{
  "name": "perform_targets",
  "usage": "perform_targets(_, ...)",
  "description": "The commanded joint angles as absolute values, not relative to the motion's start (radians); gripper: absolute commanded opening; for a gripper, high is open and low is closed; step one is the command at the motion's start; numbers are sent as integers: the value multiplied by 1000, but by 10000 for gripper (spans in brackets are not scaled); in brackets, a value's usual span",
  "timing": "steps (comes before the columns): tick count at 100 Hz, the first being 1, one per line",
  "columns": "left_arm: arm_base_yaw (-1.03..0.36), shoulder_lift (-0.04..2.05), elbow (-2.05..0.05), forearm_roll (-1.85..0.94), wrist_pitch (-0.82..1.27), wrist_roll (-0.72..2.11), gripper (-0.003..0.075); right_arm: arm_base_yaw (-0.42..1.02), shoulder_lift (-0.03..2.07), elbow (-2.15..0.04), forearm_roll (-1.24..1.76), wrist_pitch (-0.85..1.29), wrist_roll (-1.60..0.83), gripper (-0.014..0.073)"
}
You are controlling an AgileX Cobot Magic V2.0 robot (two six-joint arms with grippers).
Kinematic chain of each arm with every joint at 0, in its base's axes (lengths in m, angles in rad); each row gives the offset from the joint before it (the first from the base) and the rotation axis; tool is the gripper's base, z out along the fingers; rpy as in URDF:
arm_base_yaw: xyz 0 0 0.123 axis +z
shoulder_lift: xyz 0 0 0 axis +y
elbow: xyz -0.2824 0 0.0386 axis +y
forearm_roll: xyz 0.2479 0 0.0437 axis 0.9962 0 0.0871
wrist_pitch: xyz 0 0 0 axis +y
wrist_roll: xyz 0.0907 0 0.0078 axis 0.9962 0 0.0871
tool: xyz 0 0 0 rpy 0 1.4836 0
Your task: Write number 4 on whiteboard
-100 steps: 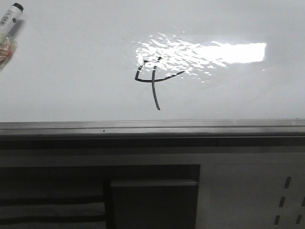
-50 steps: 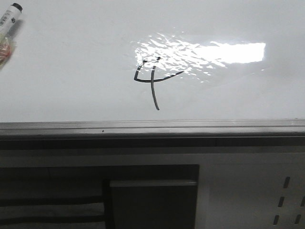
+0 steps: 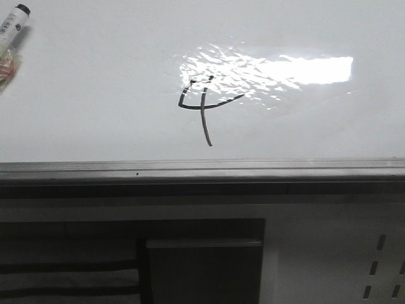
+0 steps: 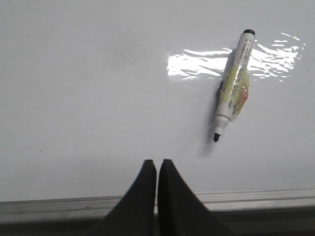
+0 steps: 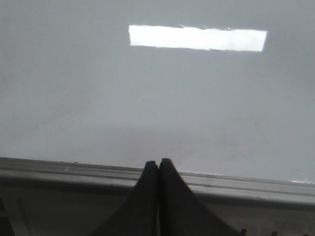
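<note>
On the whiteboard (image 3: 95, 76), just at the near-left edge of a bright glare patch (image 3: 297, 68), stands the number 4 (image 3: 204, 107), a thin black marker figure with an open top, a curved crossbar and a long stroke running down toward the grey metal rail (image 3: 202, 168) at the board's near edge. Neither claw appears in the front view, so how far the figure lies from either one cannot be told. The left gripper (image 4: 157, 164) shows in its own wrist view with its two dark fingers pressed together, nothing between them, their tips poised over the board just past the rail. Ahead of those fingertips and off to one side lies a marker (image 4: 234, 83), uncapped, its black tip pointing back toward the rail, well apart from the claw and flat on the white surface; the same marker peeks in at the far left corner of the front view. The right gripper (image 5: 158, 163) is likewise closed tight and empty, its tips over the rail's edge, with bare board and a rectangular glare beyond them.
</note>
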State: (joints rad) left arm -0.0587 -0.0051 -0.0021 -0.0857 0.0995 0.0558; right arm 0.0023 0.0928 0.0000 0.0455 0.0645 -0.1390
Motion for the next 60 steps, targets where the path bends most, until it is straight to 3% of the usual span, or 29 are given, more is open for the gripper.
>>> perform_targets(1,-57,-33,25,-96,27,56,-20,-4,58,32,56,-93,-149,-72)
perform_targets(12,-57,-33,25,-96,27,56,-20,-4,-37,27,56,-18,-149,-72)
perform_targets(60,-57,-31,25,-96,27,56,-20,-8,-29,27,45,-71,-125,-72)
